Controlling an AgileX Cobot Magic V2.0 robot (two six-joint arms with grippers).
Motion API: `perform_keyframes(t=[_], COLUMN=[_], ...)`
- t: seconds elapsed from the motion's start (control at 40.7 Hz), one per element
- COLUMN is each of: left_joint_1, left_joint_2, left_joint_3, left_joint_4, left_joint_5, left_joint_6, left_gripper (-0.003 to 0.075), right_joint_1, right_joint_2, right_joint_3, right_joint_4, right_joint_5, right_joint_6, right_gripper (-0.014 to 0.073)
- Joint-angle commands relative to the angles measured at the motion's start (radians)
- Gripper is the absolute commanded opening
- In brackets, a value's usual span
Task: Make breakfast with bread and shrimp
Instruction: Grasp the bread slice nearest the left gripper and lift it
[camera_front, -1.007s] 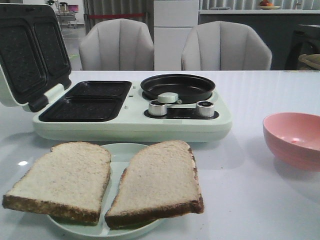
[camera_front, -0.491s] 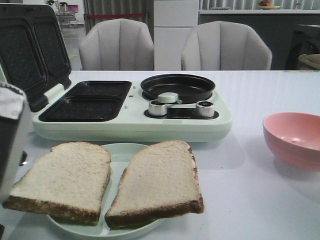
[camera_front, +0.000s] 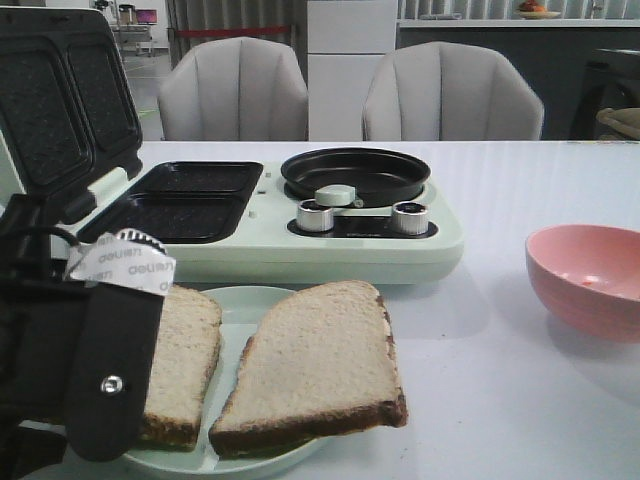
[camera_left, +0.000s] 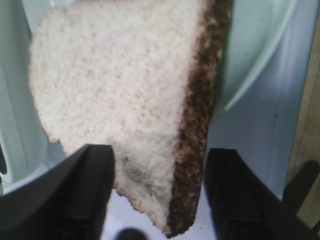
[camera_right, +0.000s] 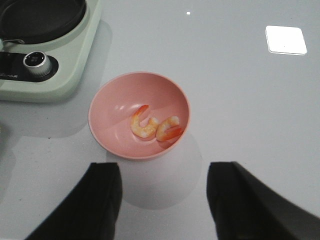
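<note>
My left gripper (camera_left: 157, 200) is spread wide, one finger (camera_left: 80, 200) on either side of the near corner of the left bread slice (camera_left: 125, 95), not closed on it. That slice lies flat on the pale green plate (camera_front: 245, 305), its crust edge toward me and its long axis running away toward the sandwich maker (camera_front: 265, 215). The right slice (camera_front: 315, 365) lies beside it, angled slightly, crust also nearest me. A white tag on my left arm (camera_front: 85, 350) carries mirrored lettering I cannot read. Earlier this arm was out of the front view; now it covers much of the left slice. My right gripper (camera_right: 162, 200) is also wide open, held on the near side of the pink bowl (camera_right: 107, 100), where two curled shrimp (camera_right: 155, 127) lie side by side, touching.
</note>
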Motion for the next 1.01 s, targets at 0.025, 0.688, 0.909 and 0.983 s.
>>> perform_keyframes(t=[0.025, 0.688, 0.909, 0.983], left_joint_1=[-0.003, -0.003, 0.083, 0.146], left_joint_2=[-0.01, -0.389, -0.41, -0.381], left_joint_3=[-0.023, -0.074, -0.197, -0.24], left_joint_4=[0.025, 0.181, 0.242, 0.26], left_joint_5=[0.071, 0.197, 0.148, 0.072], left_joint_6=[-0.02, -0.022, -0.022, -0.022], left_gripper=[0.0273, 0.0099, 0.0099, 0.0099], right_joint_1=[0.001, 0.001, 0.001, 0.001], right_joint_2=[0.008, 0.008, 0.008, 0.008], right_joint_3=[-0.028, -0.028, -0.028, -0.028], right_joint_4=[-0.004, -0.004, -0.004, -0.004], right_joint_5=[-0.078, -0.078, -0.078, -0.078], right_joint_6=[-0.001, -0.001, -0.001, -0.001], right_gripper=[0.0492, 0.0492, 0.0492, 0.0492])
